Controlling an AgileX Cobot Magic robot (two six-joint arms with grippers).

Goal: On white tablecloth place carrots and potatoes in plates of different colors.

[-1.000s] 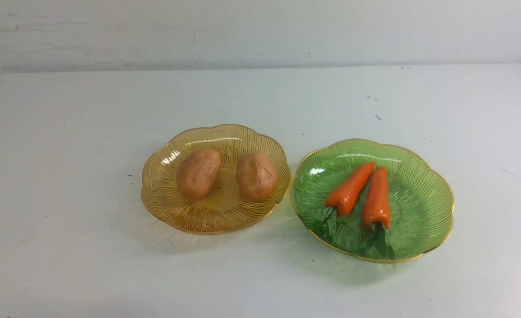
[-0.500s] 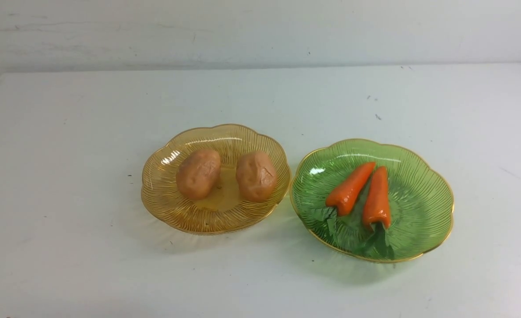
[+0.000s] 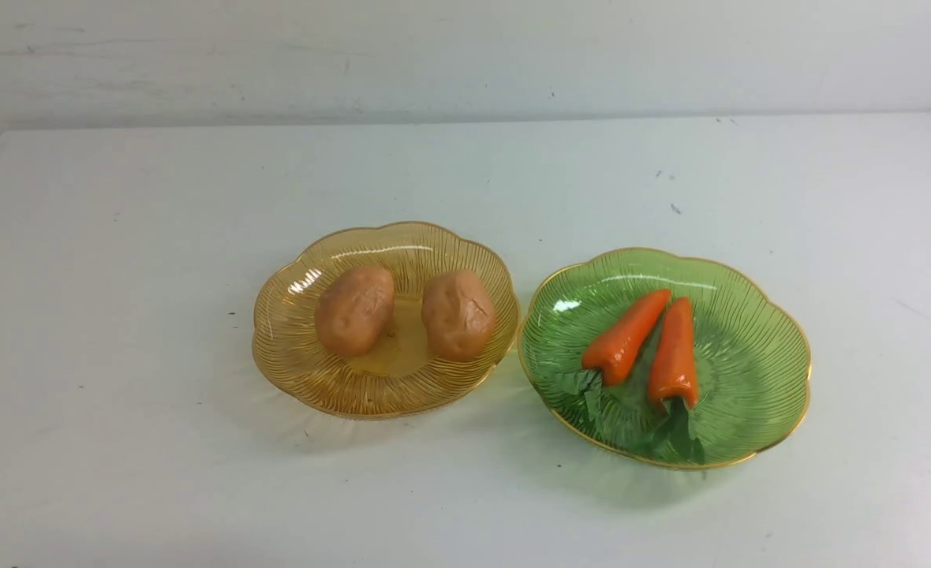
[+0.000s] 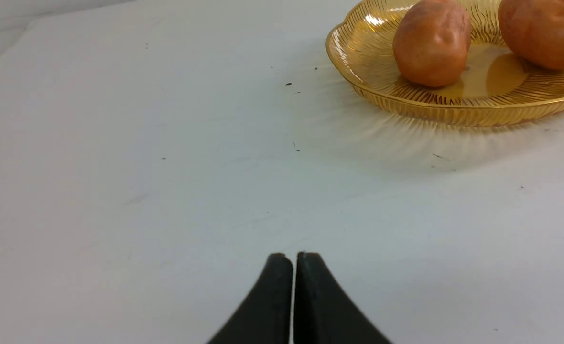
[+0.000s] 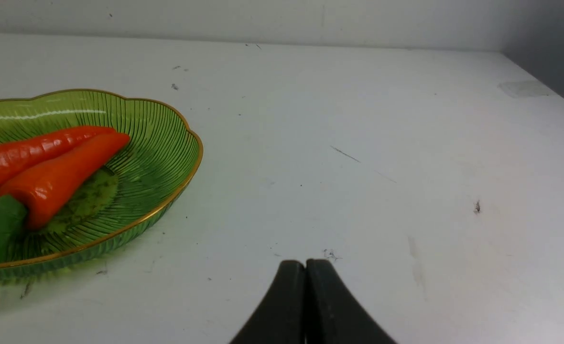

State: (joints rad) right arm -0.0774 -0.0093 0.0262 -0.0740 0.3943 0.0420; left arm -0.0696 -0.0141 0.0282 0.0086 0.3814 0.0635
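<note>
**Sorting judged complete; both arms drawn back**

On the white tablecloth (image 3: 118,315), near its middle, two plates are set side by side, rims almost touching. Two potatoes (image 3: 355,309) are seen in the amber-yellow plate (image 3: 284,355), which lies toward the left edge; they lie apart. Two carrots (image 3: 674,353) are seen in the green gold-rimmed plate (image 3: 773,379), toward the right edge, tips close together, leaf tops toward the near edge.

The left gripper (image 4: 294,258) is seen with jaws pressed together, nothing held, over bare cloth short of the amber plate. The right gripper (image 5: 305,265) is likewise closed and empty, beside the green plate.

No placement is judged outstanding. If any retreat remains, both plates should be kept clear of, so that neither rim is nudged.
</note>
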